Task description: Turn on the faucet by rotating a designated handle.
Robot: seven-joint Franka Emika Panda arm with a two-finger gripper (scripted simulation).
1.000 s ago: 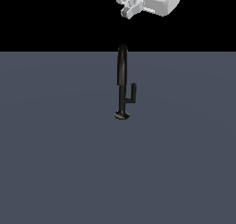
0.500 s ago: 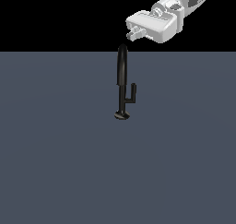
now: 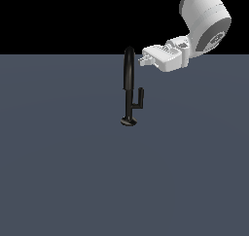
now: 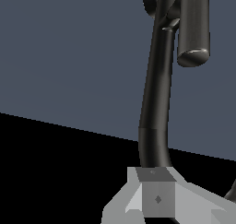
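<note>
The faucet (image 3: 129,84) stands upright on the grey worktop (image 3: 58,172), a little above the middle of the exterior view, its long axis vertical from the small round base to the rounded top. The handle (image 3: 138,99) branches off the stem toward the exterior view's right, its short tip turned upward. Further right, my gripper (image 3: 143,59) hangs level with the top of the spout, just beside it and apart from it, with the handle lower down and nearer the stem. My fingertips show there only as small stubs, and I cannot tell how far apart they stand; nothing is visibly held. The wrist view gives what the exterior view cannot: the glossy faucet (image 4: 154,103) seen close, a blunt rounded end of the handle (image 4: 193,29) beside it, and one grey finger (image 4: 156,195) of mine in the foreground.
</note>
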